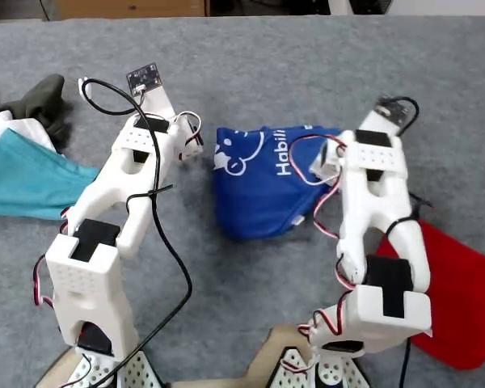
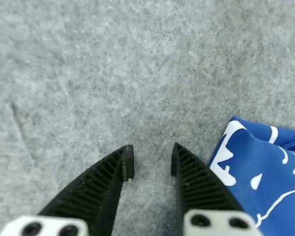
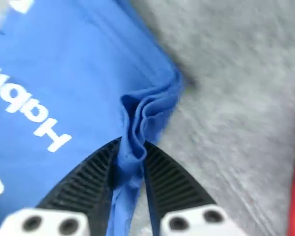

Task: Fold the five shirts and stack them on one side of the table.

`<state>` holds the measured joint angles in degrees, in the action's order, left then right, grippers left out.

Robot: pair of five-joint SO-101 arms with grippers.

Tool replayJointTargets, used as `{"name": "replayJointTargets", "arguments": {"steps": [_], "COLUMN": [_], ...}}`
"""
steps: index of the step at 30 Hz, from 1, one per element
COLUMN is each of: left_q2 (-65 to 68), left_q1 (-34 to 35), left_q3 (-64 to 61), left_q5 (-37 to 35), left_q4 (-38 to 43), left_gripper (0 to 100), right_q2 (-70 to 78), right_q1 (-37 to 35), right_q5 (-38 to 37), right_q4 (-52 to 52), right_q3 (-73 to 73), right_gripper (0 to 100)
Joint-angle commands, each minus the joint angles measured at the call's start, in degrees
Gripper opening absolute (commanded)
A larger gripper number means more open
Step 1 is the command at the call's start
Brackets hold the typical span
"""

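A blue shirt [image 1: 263, 182] with white print lies partly folded in the middle of the grey table. My right gripper [image 3: 132, 147] is shut on a bunched fold of the blue shirt [image 3: 64, 83] at its right edge, under the right arm [image 1: 372, 153]. My left gripper [image 2: 150, 162] is open over bare cloth just left of the blue shirt [image 2: 260, 172], holding nothing; the left arm [image 1: 149, 133] stands beside the shirt's left corner. A red shirt [image 1: 457, 291] lies at the right. A teal shirt [image 1: 28, 174] lies at the left.
A white garment [image 1: 4, 129] and a dark olive one [image 1: 40, 101] lie by the teal shirt at the left edge. Black cables [image 1: 158, 218] hang along the left arm. The table's far half is bare grey felt [image 1: 307, 65].
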<state>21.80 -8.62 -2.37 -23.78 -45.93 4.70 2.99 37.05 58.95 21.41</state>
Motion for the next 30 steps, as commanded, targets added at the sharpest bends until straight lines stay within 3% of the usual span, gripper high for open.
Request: {"name": "replayJointTargets", "arguments": {"steps": [1, 17, 22, 30], "left_q2": [-0.2, -0.2, -0.2, -0.2], "left_q1": [0.4, 0.4, 0.4, 0.4], "left_q3": [2.5, 2.4, 2.4, 2.4], "left_q5": [-0.6, -0.6, -0.6, -0.6], "left_q4": [-0.3, -0.3, -0.3, -0.3], "left_gripper": [14, 14, 14, 14], "right_q2": [-0.2, -0.2, -0.2, -0.2], "right_q1": [-1.6, -3.2, -4.6, -11.6], "right_q5": [0.0, -0.4, -0.4, -0.5], "right_q4": [-4.3, -8.2, -15.6, -19.6], "right_q3": [-2.4, -3.8, -8.0, -15.7], "right_gripper": [0.5, 0.5, 0.5, 0.5]}}
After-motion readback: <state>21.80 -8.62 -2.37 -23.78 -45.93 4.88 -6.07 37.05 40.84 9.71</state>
